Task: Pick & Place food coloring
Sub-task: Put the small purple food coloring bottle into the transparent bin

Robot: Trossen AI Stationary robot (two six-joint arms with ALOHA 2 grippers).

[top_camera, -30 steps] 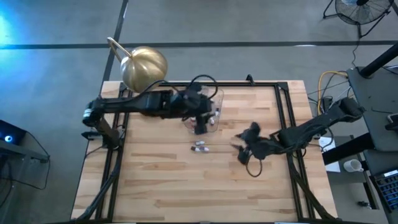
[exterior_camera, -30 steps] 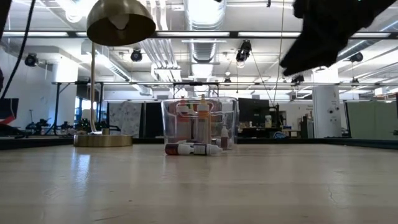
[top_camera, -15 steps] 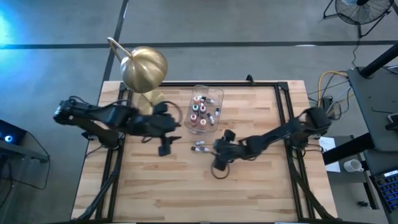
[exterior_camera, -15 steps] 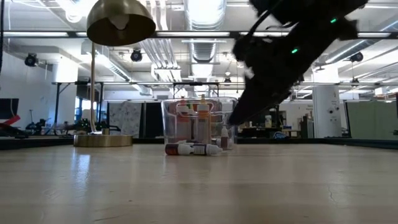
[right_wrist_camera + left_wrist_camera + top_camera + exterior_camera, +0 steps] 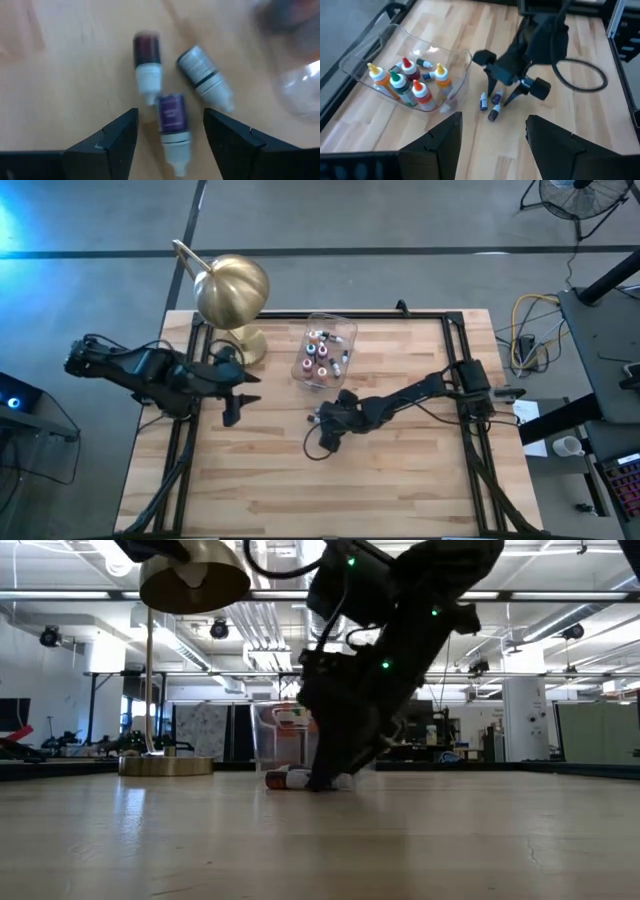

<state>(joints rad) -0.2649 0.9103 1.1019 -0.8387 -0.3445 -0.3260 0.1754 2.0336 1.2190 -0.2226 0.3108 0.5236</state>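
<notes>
Now hovering right gripper (image 5: 322, 420), jaws spread, over three loose food coloring bottles (image 5: 172, 119) lying at tub's (image 5: 345, 332) 6 o'clock; idling left gripper (image 5: 232, 392), jaws spread, at 9 o'clock.

A dark arm (image 5: 380, 650) comes down from above onto the bench (image 5: 320, 840), hiding most of the clear tub (image 5: 275, 735). Small bottles (image 5: 290, 780) lie at the tub's foot, beside the arm's tip. The brass lamp (image 5: 193, 575) stands left of the tub.

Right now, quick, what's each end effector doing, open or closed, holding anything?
Left end effector: open, empty, near the table's left edge.
Right end effector: open, empty, poised over three loose food coloring bottles beside the clear tub.
</notes>
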